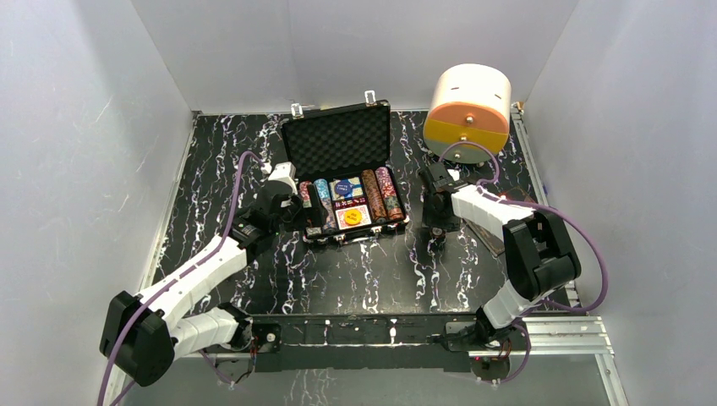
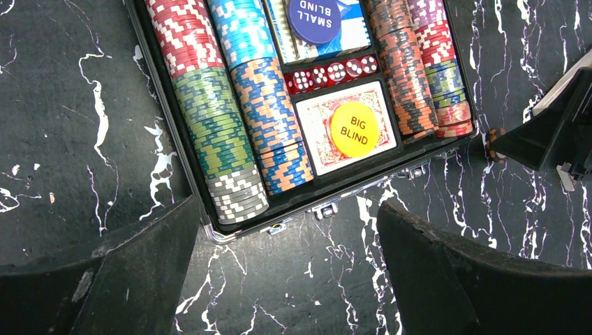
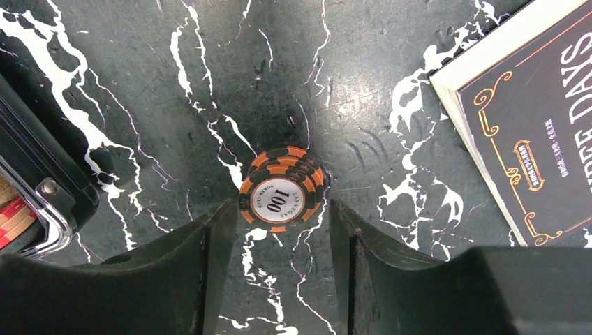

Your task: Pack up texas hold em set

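Right now the black briefcase (image 1: 336,144) sits open in the middle of the table (image 1: 355,279), with its foam lid standing up at the back. Look inside and you see rows of striped poker chips (image 2: 216,118), a line of small red dice (image 2: 331,72), a blue disc (image 2: 314,17), and a yellow disc (image 2: 354,129) lying on the red-backed card deck (image 2: 317,143).

Your left pincer (image 2: 287,213) hangs over the front left corner of the case. Its fingers are spread wide apart and hold nothing. The front rim and its silver latches (image 2: 324,208) lie just past the fingertips.

Your right pincer (image 3: 282,209) points down at the table, to the right of the case. A small stack of orange and black chips (image 3: 281,190) lies flat on the table there, not in the case. The top one reads 100. The two fingers are apart, one on each side of the stack. They are very close to it, and you cannot tell if they touch it.

For room, you have a wide strip of bare table between the front of the case and the arm bases, and more to the left of the case. The right side is tighter. The case corner is near the stack on one side, and a dark book (image 3: 530,139) lies near it on the other. A white and orange round box (image 1: 467,110) stands in the back right corner, well apart from the stack. White walls close in the table on three sides.
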You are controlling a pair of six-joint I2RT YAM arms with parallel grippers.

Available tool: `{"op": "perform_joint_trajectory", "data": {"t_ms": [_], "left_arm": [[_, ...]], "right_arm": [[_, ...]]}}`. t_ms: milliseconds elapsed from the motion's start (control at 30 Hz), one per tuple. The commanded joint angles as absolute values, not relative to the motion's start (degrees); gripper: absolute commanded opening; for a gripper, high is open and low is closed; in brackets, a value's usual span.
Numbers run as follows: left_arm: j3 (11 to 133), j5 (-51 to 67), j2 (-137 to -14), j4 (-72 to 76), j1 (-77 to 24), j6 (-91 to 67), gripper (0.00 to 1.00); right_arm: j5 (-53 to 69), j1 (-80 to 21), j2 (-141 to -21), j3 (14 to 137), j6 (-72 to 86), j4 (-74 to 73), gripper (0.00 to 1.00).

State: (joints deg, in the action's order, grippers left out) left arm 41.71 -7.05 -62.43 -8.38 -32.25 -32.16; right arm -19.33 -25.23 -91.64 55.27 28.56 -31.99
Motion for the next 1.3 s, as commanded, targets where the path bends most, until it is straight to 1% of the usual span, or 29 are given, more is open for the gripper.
{"op": "perform_joint_trajectory", "data": {"t_ms": [0,100,233,500,767,900,933,967,1100,1133,1267], "left_arm": [[42.34,-7.76,-61.46,-9.4,-32.08,-31.79,0.98],[42.35,-7.82,-61.45,-9.32,-32.02,-31.73,0.98],[42.32,-7.65,-61.57,-9.14,-32.11,-31.81,0.98],[42.18,-7.54,-61.36,-9.15,-32.08,-31.72,0.98],[42.77,-7.4,-61.88,-8.99,-32.03,-31.22,0.98],[42.9,-7.29,-62.14,-9.23,-32.06,-31.42,0.98],[42.9,-7.21,-62.22,-9.23,-32.05,-31.53,0.98],[43.21,-7.29,-62.33,-9.52,-32.11,-31.55,0.98],[42.64,-7.1,-62.5,-8.92,-32.07,-32.07,0.98],[42.78,-7.05,-62.49,-9.0,-32.12,-31.99,0.98],[42.89,-7.19,-62.48,-9.27,-32.07,-31.77,0.99]], "right_arm": [[-19.8,-25.03,-90.68,55.68,28.48,-30.87,0.61],[-18.38,-24.71,-90.45,55.74,28.45,-31.1,0.67],[-14.92,-24.17,-90.27,55.11,25.5,-30.44,0.7],[-11.07,-22.13,-90.24,53.04,17.66,-29.62,0.71],[-8.09,-21.07,-91.42,53.41,15.01,-28.13,0.71],[-8.86,-20.17,-93.21,53.92,16.77,-28.33,0.7],[-9.26,-18.39,-94.01,54.45,18.56,-29.14,0.69],[-6.97,-15.8,-94.14,54.29,19.32,-28.41,0.66],[-4.48,-15.55,-94.98,53.81,18.89,-27.86,0.53],[-4.53,-15.56,-95.19,53.97,18.94,-28.13,0.52],[-5.73,-15.63,-95.56,54.58,19.32,-28.83,0.52]]}}
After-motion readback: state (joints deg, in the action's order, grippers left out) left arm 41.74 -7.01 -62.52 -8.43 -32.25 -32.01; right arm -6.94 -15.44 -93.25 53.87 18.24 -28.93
